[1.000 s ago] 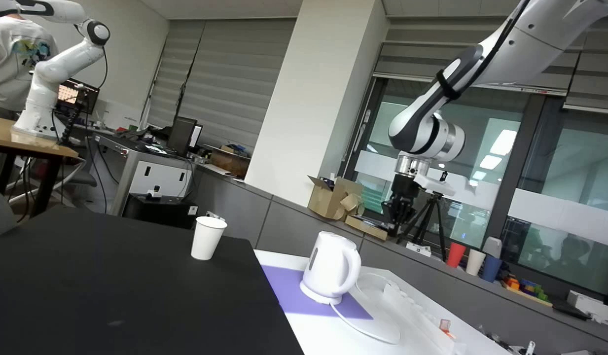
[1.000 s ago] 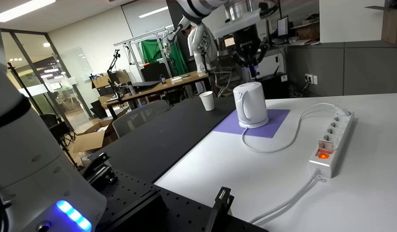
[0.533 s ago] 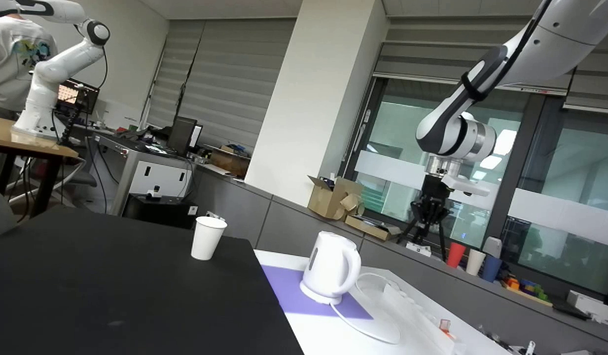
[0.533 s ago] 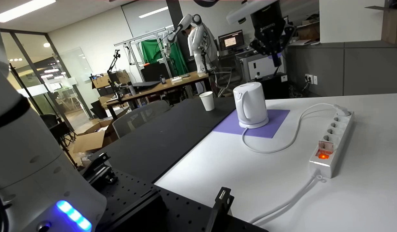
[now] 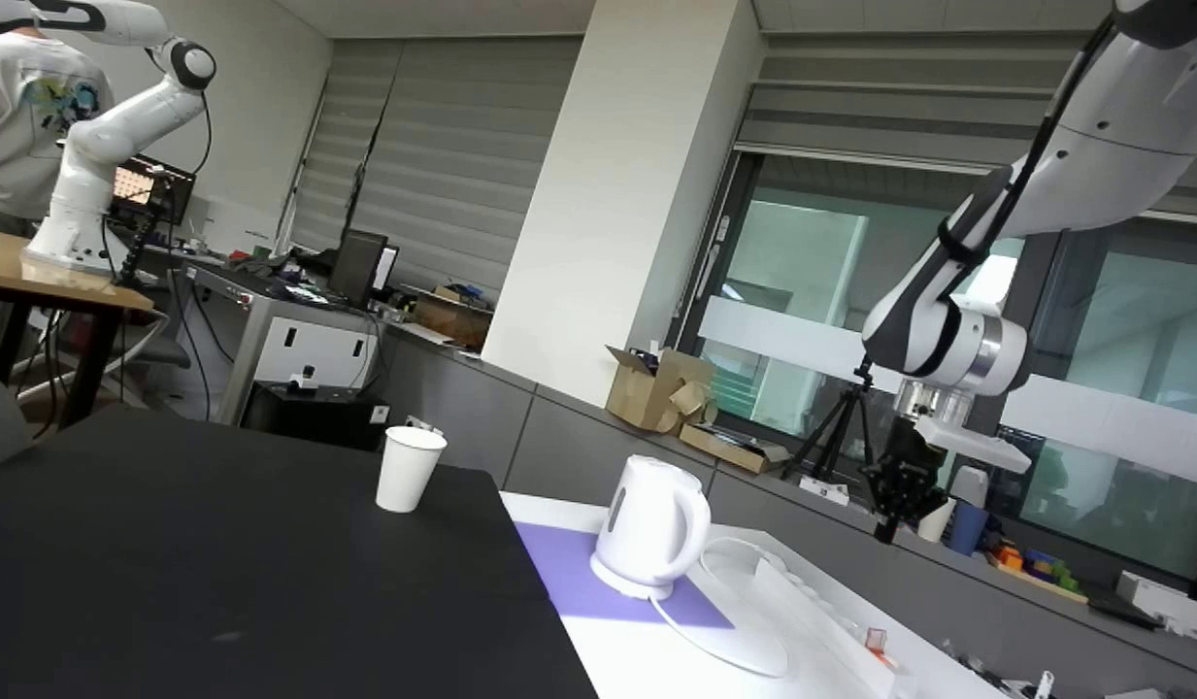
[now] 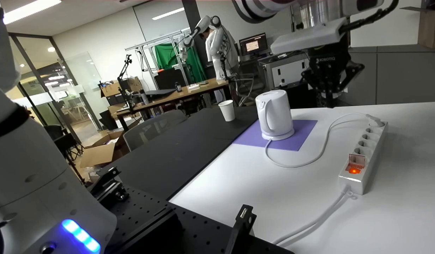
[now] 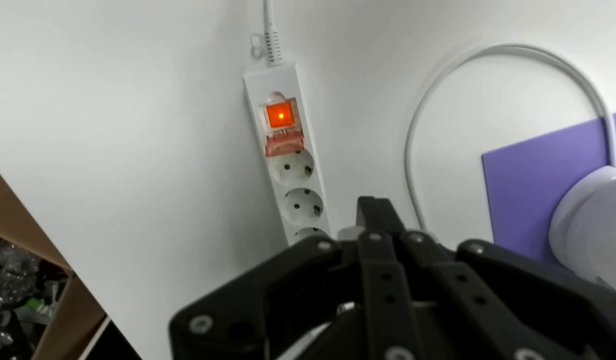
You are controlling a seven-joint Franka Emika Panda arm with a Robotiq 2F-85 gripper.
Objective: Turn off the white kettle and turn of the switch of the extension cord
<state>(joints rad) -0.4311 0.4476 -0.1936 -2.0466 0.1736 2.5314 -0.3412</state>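
The white kettle [image 6: 275, 114] stands upright on a purple mat; at the wrist view's right edge only part of the kettle [image 7: 597, 230] shows. The extension cord [image 7: 288, 175], a long white strip, lies flat on the white table. Its switch [image 7: 280, 114] glows orange, with the clear red cover [image 7: 284, 143] flipped up beside it. My gripper [image 7: 377, 202] is shut, fingertips together and nothing between them. It hangs above the table, apart from both things; in an exterior view the gripper [image 6: 328, 104] appears between kettle and strip. The kettle's own switch cannot be made out.
A white cable [image 6: 323, 151] curves from the kettle base to the strip's far socket. On the black table [image 5: 268, 563] stands a paper cup [image 6: 227, 110]. Red, white and blue cups, the blue cup [image 5: 967, 527] among them, line the window ledge. The purple mat [image 7: 517, 195] lies under the kettle.
In both exterior views my gripper has moved right, away from the kettle, and sits lower than a second ago. Kettle and strip have not moved; the strip's light stays lit.
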